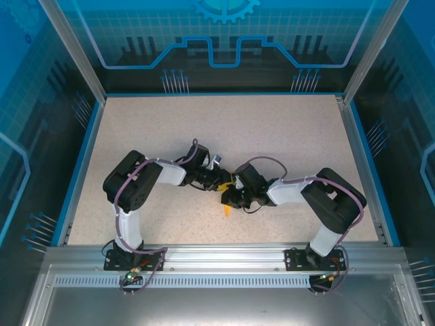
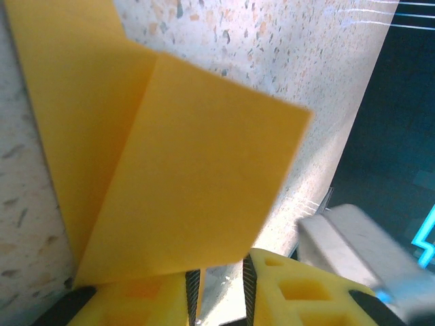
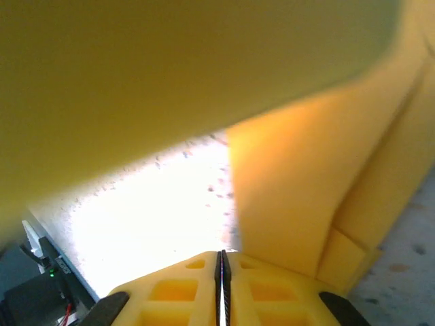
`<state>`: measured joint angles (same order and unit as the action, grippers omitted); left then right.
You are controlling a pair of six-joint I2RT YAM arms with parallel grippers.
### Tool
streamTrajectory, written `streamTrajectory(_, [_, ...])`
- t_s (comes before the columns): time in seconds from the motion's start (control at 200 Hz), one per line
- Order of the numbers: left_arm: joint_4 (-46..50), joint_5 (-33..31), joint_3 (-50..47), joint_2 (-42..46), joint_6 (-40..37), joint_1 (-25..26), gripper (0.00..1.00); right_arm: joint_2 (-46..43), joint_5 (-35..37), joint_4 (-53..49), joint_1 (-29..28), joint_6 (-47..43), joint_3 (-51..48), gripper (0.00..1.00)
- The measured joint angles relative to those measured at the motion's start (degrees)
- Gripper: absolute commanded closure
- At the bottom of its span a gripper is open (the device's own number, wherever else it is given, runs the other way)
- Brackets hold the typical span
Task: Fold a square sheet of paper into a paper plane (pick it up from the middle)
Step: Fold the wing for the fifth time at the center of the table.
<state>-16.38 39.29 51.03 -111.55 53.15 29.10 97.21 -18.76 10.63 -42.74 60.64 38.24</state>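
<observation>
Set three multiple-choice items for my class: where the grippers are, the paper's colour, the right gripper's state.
1. Where on the table do the left gripper and right gripper meet?
A. its middle
B. its far left corner
C. its right edge

2. What colour is the paper?
A. blue
B. orange-yellow
C. white

3. How do the right gripper's fingers stand?
A. wide apart
B. pressed together
C. crossed

Answers:
1 A, the overhead view shows both arms reaching in to mid-table.
2 B, both wrist views show that colour.
3 B, just a thin seam parts them.
</observation>
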Motion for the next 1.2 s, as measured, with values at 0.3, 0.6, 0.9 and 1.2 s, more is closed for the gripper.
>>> streamTrajectory(0.3, [0.9,-0.6,0.2,1.3,1.1,0.7,0.51,-1.6,-3.5,2.6,2.5,-5.3,-3.8,0.88])
streamTrajectory(0.6, [7.3,-5.3,0.2,11.9,-2.4,0.7,0.45,-1.7,-12.7,-3.9,8.3,-18.6,-3.4,0.87])
streamTrajectory(0.9, [6.9,-7.1,-2.3,14.9,-4.7,0.7,0.63,-0.1,-19.1,-6.3,11.8,-24.1,-2.9,0.87])
streamTrajectory(1.2, [2.3,-5.6,-3.3,9.7,-4.6,1.0,0.63,0.9,-21.5,-5.9,12.9,-24.7,-2.9,0.87])
